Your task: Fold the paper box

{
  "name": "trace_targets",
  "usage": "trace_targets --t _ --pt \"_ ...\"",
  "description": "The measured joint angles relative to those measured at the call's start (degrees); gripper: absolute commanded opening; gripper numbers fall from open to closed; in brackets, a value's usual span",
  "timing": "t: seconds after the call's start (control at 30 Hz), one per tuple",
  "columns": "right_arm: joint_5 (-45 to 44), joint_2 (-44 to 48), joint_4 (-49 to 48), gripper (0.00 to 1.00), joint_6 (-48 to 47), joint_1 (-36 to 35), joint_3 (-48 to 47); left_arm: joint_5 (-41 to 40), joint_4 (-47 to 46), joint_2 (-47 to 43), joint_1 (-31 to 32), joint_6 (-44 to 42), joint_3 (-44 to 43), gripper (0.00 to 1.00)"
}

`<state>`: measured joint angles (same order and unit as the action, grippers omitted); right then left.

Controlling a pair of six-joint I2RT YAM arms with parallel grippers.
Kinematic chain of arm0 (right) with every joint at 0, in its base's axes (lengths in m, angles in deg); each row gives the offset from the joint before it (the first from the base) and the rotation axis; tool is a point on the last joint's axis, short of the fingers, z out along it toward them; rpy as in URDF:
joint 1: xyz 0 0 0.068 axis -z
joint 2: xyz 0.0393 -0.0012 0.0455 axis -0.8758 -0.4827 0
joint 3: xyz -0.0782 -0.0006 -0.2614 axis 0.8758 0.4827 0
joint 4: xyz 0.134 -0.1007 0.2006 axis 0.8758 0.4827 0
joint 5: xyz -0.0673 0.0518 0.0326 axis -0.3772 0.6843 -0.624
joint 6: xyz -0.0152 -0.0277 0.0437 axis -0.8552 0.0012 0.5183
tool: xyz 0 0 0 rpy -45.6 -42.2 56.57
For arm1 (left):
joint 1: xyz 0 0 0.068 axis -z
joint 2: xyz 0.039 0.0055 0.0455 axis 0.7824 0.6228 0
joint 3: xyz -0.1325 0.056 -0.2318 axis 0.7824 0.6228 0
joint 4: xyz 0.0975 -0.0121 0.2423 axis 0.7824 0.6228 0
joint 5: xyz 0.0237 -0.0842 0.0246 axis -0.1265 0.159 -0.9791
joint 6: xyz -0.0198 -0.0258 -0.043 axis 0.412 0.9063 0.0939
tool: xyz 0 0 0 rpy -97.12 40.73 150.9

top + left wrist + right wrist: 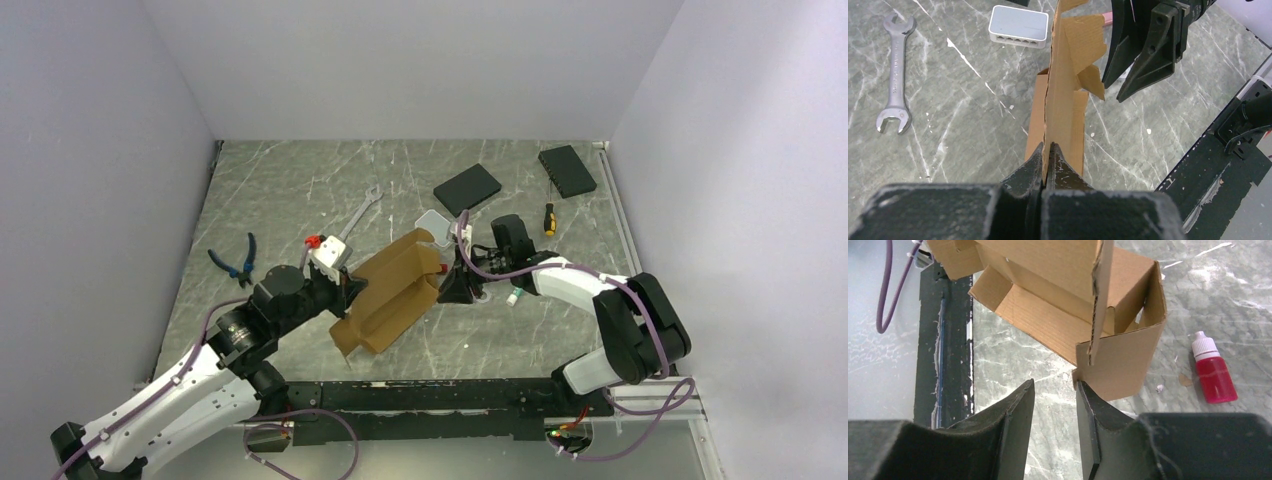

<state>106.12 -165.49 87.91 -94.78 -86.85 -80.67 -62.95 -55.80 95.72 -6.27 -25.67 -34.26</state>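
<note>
Seen from above, one paper box (pixel 390 295) of brown corrugated cardboard, half-formed with loose flaps, lies between the two grippers. The left gripper (pixel 347 288) is at one end of it and the right gripper (pixel 455 285) at the other. Beyond the right gripper lie a nearer black slab (pixel 467 188), a farther black slab (pixel 567 170) and one screwdriver (pixel 549 218). One wrench (pixel 362 212) lies beyond the left gripper, and one pair of blue-handled pliers (pixel 235 260) lies to its outer side.

In the left wrist view, the left gripper's jaws are pinched tight on a thin upright cardboard wall. One white case (pixel 1019 25) sits ahead on the marbled table (pixel 958 125).

In the right wrist view, the right gripper's jaws stand partly apart and hold nothing. A corner of the box sits right at one fingertip (pixel 1087 400). One red dropper bottle (pixel 1215 372) with a white cap lies beside the box.
</note>
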Motion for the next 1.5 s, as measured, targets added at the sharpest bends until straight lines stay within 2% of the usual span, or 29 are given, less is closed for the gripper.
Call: trace_targets --t 0.1,0.43,0.77,0.93,1.13,1.3,1.5 --pt "0.8 -0.2 1.5 0.46 -0.6 0.0 -0.9 -0.5 0.1 0.0 0.0 0.0 -0.2 0.00" --pt "0.4 -4.2 5.9 0.44 -1.5 0.8 -4.4 -0.7 0.2 0.2 0.0 -0.2 -0.2 0.00" --pt "4.6 -4.3 13.8 0.44 -7.8 8.3 -9.4 -0.7 0.8 2.3 0.6 -1.3 -1.9 0.00" --pt "2.5 -4.3 12.4 0.46 -5.0 11.1 -9.4 -0.8 1.1 2.9 1.2 -1.7 -2.3 0.00" --pt "-4.3 -4.3 4.2 0.46 2.8 11.8 -8.5 -0.9 1.1 3.0 1.8 -2.3 -2.3 0.00" --pt "-9.9 -6.9 -0.2 0.50 5.0 9.1 -9.7 -0.9 1.2 3.1 2.1 -2.8 -2.4 0.00" --pt "-11.3 -13.1 -0.3 0.52 3.7 5.2 -13.6 -0.9 1.2 2.5 2.4 -2.8 -2.4 0.00"
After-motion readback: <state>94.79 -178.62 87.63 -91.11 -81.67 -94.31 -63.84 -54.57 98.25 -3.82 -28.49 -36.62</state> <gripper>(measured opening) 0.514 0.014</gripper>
